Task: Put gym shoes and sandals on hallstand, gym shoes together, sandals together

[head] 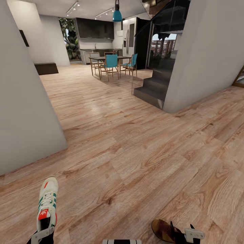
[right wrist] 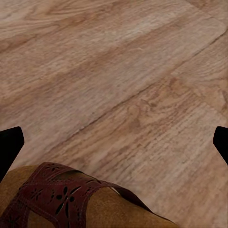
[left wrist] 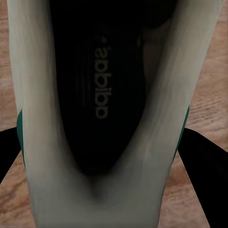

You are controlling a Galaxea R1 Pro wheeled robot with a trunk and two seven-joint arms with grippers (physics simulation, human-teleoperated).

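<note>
the left gripper [head: 42, 234] is clamped on a gym shoe [head: 47, 201], toe pointing away from it, and the right gripper [head: 183, 234] is open above a sandal [head: 164, 230] on the floor. only the gym shoe is carried above the corridor floor [head: 135, 152]. judging by this, nothing is racked yet and the robot is in transit.

I'm looking across light wood-grain plank flooring [head: 135, 152] running toward a dining table [head: 105, 59] with teal chairs [head: 111, 62] under a teal pendant lamp [head: 117, 15]. Pale walls [head: 23, 112] are flanking me on both sides; dark stairs [head: 154, 88] are rising right, dark kitchen cabinets [head: 95, 28] behind.
</note>
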